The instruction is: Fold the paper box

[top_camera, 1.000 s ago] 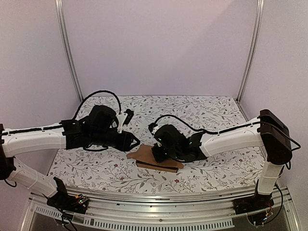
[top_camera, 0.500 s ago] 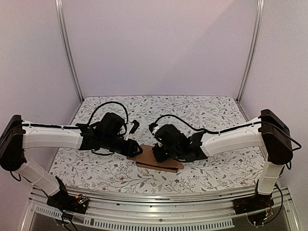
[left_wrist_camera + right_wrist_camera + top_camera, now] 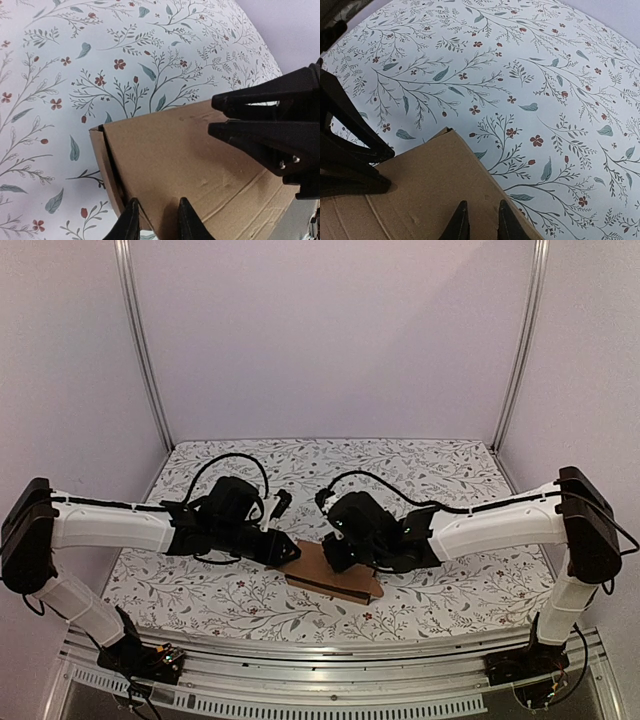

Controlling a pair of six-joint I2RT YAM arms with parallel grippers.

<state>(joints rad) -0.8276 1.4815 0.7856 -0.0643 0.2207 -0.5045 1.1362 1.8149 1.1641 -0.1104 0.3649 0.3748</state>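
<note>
The paper box is a partly folded box of plain brown cardboard lying mid-table, between both arms. My left gripper sits at its left end. In the left wrist view the left gripper has its fingers a narrow gap apart, over the near corner of the paper box by a folded side flap. My right gripper hangs over the cardboard's middle. In the right wrist view the right gripper is slightly open just above the paper box, near its right edge. The two grippers point at each other.
The table wears a white cloth with a leaf and flower print. Metal posts and pale walls close in the back and sides. An aluminium rail runs along the near edge.
My left arm has stretched right and lowered its gripper onto the cardboard's left end, its jaws narrowing. The right gripper's jaws have parted a little and it has shifted slightly.
</note>
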